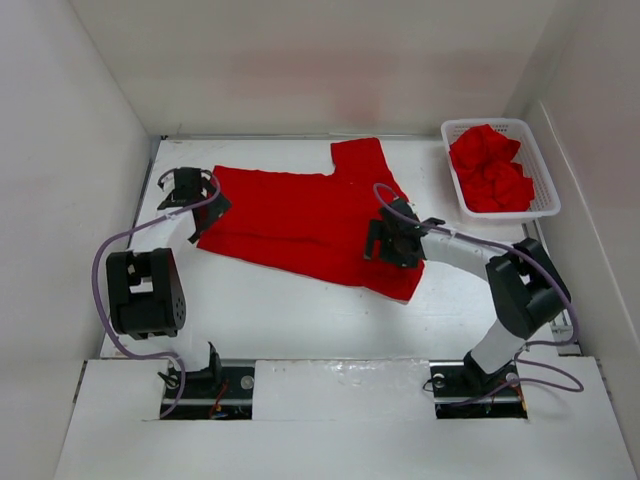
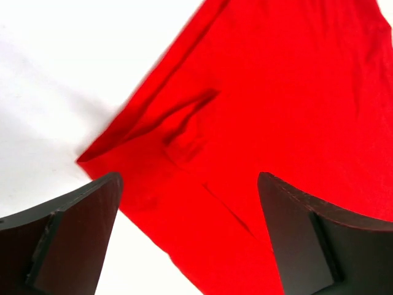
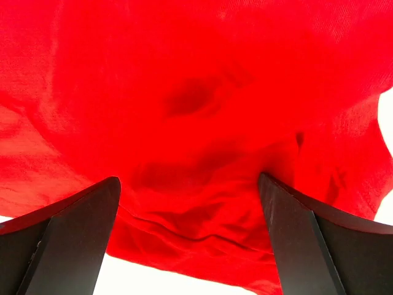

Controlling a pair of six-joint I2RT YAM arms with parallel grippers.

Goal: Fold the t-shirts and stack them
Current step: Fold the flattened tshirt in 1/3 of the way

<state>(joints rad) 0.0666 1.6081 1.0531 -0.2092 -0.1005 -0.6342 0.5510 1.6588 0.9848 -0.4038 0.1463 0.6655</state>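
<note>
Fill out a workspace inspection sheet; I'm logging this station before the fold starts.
Surface: white table.
Job's things: one red t-shirt spread flat; more red shirts crumpled in the white mesh basket, far right.
Clutter: nothing seen beyond the basket.
Grippers: left gripper open over the t-shirt's left corner; right gripper open over rumpled cloth near its right edge.
Cables: purple cables loop along both arms.
Surroundings: white walls on three sides.

1. Left edge of spread t-shirt (image 1: 300, 215): partly hidden under left tool (image 1: 205, 205).
2. Its right part: hidden under right tool (image 1: 375, 240).
3. Left wrist view: cloth cut by top and right edges; hem blurred.
4. Bunched t-shirts (image 1: 490, 168) in basket (image 1: 548, 200): number untellable.
5. Right wrist fingers (image 3: 67, 246): cut off below.
</note>
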